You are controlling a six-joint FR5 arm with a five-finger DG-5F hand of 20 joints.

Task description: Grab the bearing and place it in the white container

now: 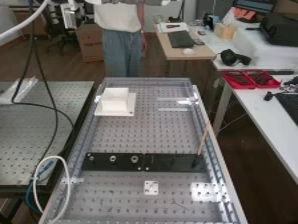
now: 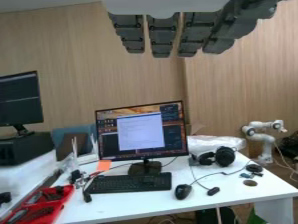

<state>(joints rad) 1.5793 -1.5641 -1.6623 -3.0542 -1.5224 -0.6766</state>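
In the wrist view my hand (image 2: 161, 36) points sideways with straight, relaxed fingers and nothing between them, facing a desk and a wall. On the bench, seen in the high view, a black plate (image 1: 174, 162) lies crosswise. Small round metal parts stand on its left half, among them a ring-shaped bearing (image 1: 135, 159); another round part (image 1: 113, 159) is beside it. Farther up the bench, at the left, stands the white container (image 1: 115, 99) on a flat white base. The hand is well away from both.
A thin wooden stick (image 1: 203, 142) rises from the black plate's right end. A small white plate (image 1: 151, 188) lies nearer the front. Metal rails (image 1: 217, 156) edge the perforated bench, and a looped white cable (image 1: 67, 181) crosses its left edge.
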